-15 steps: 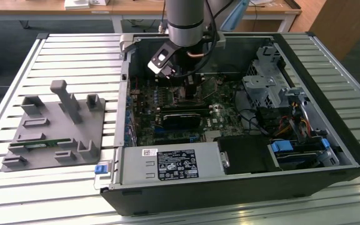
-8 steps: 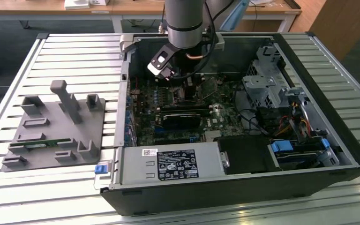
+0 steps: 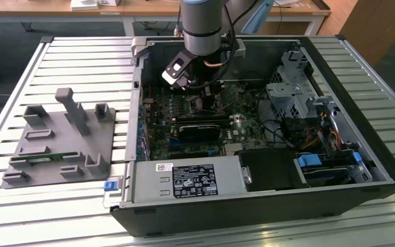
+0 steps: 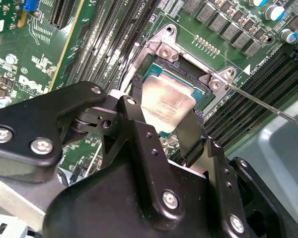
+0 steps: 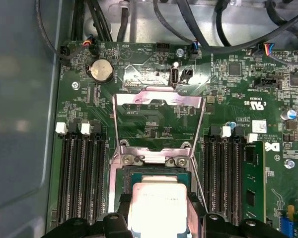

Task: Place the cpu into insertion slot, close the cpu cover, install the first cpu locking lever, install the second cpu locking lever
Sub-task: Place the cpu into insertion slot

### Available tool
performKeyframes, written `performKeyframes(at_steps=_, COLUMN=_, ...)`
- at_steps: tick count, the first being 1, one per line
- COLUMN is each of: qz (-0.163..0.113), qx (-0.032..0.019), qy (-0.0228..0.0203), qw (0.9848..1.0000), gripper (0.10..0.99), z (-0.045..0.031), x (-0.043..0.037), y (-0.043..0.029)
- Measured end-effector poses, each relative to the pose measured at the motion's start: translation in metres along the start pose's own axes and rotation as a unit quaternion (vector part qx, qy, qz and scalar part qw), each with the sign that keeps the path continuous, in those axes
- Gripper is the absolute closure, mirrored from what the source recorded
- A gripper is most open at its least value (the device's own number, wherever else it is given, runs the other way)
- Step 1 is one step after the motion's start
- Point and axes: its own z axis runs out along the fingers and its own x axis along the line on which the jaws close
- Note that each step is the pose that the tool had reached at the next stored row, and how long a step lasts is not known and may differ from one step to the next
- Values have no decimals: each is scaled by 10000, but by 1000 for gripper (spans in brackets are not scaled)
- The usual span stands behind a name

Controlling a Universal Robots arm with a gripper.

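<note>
Here, the end effector [image 4: 165,110] pinches the cpu [image 4: 164,101] by two opposite edges, one black finger [image 4: 187,133] on each side, and the chip's dull silver top faces both wrist cameras. The cpu hangs directly over the insertion slot [image 4: 181,69], partly covering the dark socket. Whether it already rests in the slot cannot be told. In the first wrist view the chip [image 5: 158,206] sits just below the socket's silver rim [image 5: 156,159].

The cpu cover [image 5: 159,96] is swung open, away from the slot, so the green board shows through its big square window. A thin wire locking lever [image 4: 268,106] angles out from one corner of the socket, unlatched and lifted off the board.

Long black memory slots [image 5: 82,173] flank the socket on both sides of the motherboard [image 5: 248,84]. A round coin cell [image 5: 102,69] lies beyond the open cover.

In the exterior view the arm [image 3: 201,31] reaches down into the open computer case [image 3: 252,208], which lies on its side on a slatted metal bench [image 3: 26,216]. A grey fixture plate [image 3: 60,139] sits on the bench to the exterior view's left, close beside the case.
</note>
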Motion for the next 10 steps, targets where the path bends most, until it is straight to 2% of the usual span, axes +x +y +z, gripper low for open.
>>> performKeyframes(at_steps=10, qz=14, qx=0, qy=-2, qw=10000, gripper=561, z=54, x=40, y=-5)
